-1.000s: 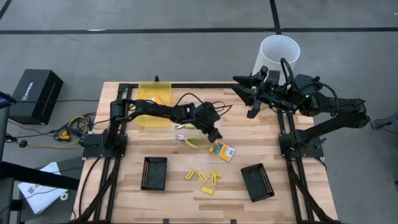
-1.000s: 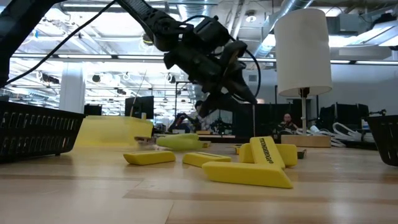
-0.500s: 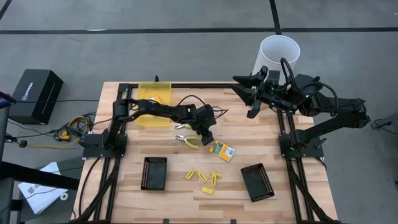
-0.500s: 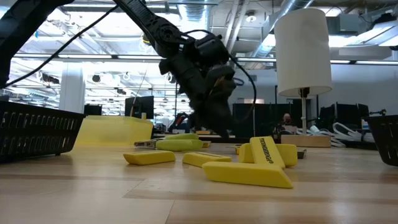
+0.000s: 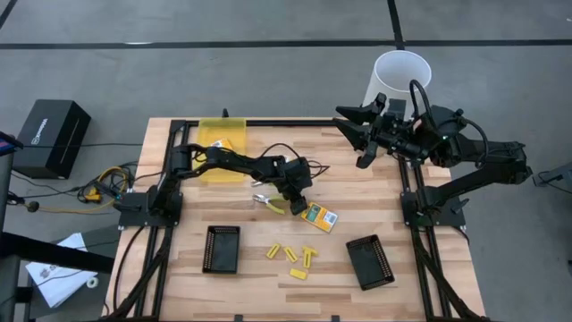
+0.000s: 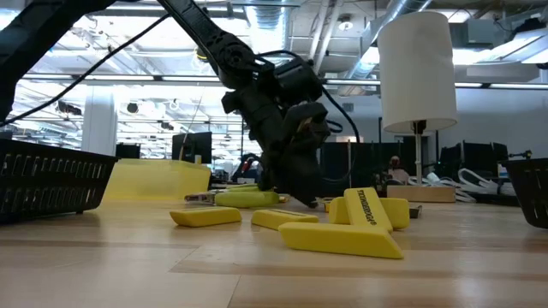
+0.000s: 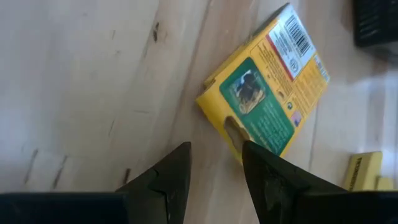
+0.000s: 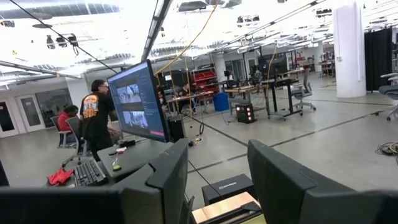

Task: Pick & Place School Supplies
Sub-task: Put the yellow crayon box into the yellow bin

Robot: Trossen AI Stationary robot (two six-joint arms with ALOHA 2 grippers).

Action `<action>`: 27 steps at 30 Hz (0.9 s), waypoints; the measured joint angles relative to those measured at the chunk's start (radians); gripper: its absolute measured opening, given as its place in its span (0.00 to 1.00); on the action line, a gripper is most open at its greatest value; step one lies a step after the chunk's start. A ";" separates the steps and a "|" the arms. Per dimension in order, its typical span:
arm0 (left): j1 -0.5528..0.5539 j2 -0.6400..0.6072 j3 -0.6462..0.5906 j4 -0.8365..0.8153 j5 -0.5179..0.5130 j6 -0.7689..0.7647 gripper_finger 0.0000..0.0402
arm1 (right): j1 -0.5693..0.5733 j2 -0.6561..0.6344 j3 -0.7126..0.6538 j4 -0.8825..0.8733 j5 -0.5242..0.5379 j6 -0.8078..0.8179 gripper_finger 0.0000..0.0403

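The left gripper (image 7: 214, 177) has dropped down beside the yellow-green packet (image 7: 264, 93) mid-table, jaws apart and empty, so a grab looks imminent. The right gripper (image 5: 357, 143) idles open near the table's far edge.

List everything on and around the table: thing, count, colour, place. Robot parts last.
Packets: a stack, count unclear, yellow-orange-green, table centre.
Plier-like tools: two, yellow-green handles, beside the packets on the left arm's side.
Stubby pieces: about five, yellow, near edge between the trays.
Trays: two, black, flanking the stubby pieces.
Container: one, translucent yellow, far corner on the left arm's side.
Lamp: one, white, at the far side of the table.
Box: one, black, on the floor.
Left gripper: open, low at the packets' edge.
Right gripper: open, raised over the far edge.
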 joint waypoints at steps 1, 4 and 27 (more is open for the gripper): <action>-0.001 0.008 0.011 -0.002 0.008 -0.005 0.36 | 0.000 0.000 0.000 0.001 0.000 0.000 0.39; -0.009 0.023 0.036 0.001 0.018 -0.010 0.36 | 0.000 0.000 0.000 0.000 0.000 0.000 0.39; -0.032 0.100 0.097 0.097 0.090 -0.062 0.01 | -0.002 0.000 0.000 -0.002 -0.003 -0.011 0.39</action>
